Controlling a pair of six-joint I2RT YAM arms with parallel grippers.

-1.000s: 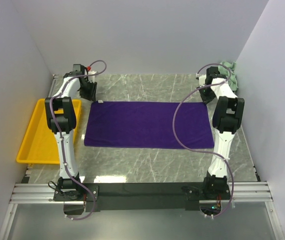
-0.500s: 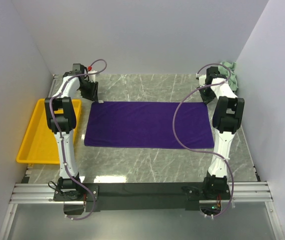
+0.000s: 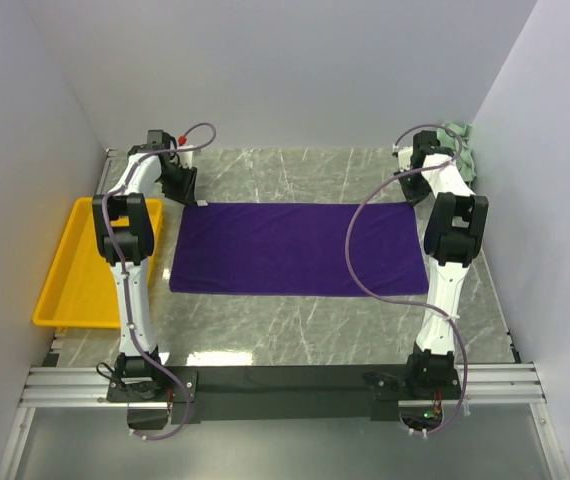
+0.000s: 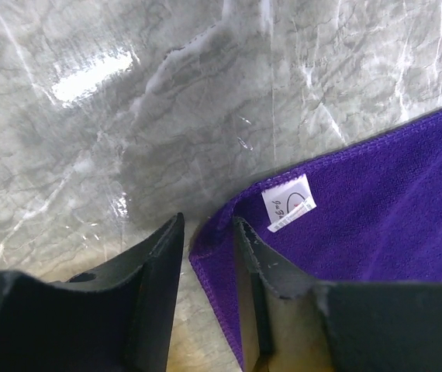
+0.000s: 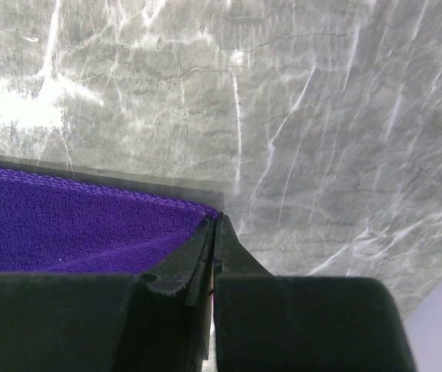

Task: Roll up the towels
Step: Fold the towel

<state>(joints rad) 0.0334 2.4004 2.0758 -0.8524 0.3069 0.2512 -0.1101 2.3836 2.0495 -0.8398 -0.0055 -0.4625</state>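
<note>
Your left arm's nudged right a touch. Left gripper (image 4: 209, 226) sits open astride the purple towel's (image 3: 295, 250) far-left corner. Right gripper (image 5: 215, 222) is pinched shut on the far-right corner. The towel's flat on the table (image 3: 295, 175).

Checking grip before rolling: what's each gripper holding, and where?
Right gripper pinches the purple towel at its far right corner. Left gripper straddles the far left corner, open.

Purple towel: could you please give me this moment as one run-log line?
purple towel: flat on table | left gripper: open, straddling far-left corner | right gripper: shut, pinching far-right corner | rolling: not started
</note>
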